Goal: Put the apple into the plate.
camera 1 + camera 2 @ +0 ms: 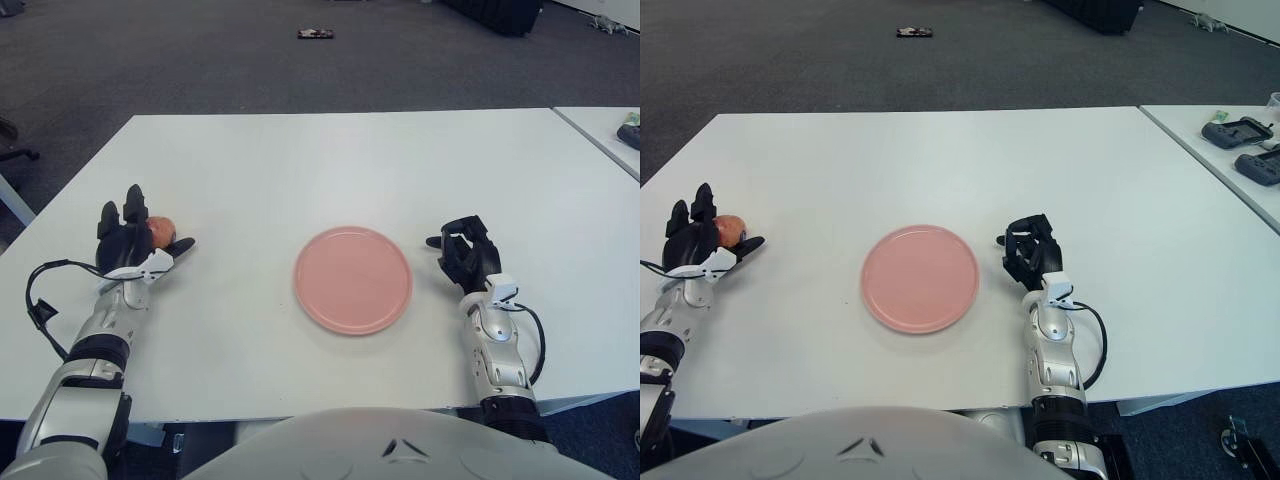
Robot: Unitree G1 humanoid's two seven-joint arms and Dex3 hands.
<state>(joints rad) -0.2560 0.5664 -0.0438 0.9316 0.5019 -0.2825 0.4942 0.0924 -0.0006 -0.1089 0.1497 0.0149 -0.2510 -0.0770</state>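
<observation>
My left hand [128,243] sits at the counter's [330,160] left edge, fingers [134,205] spread around the apple [160,230]. The pink plate [353,280] lies centre, empty. My right hand [466,253] shows just right of it, fingers curled, holding nothing.

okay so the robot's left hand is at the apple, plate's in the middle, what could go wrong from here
1. The left hand has its fingers spread around the apple, not visibly closed on it, so the round apple could roll away across the table when they close.
2. The pink plate is shallow and low-rimmed; a drop from height might let the apple roll off.
3. The right hand sits just right of the plate and could nudge it.
</observation>
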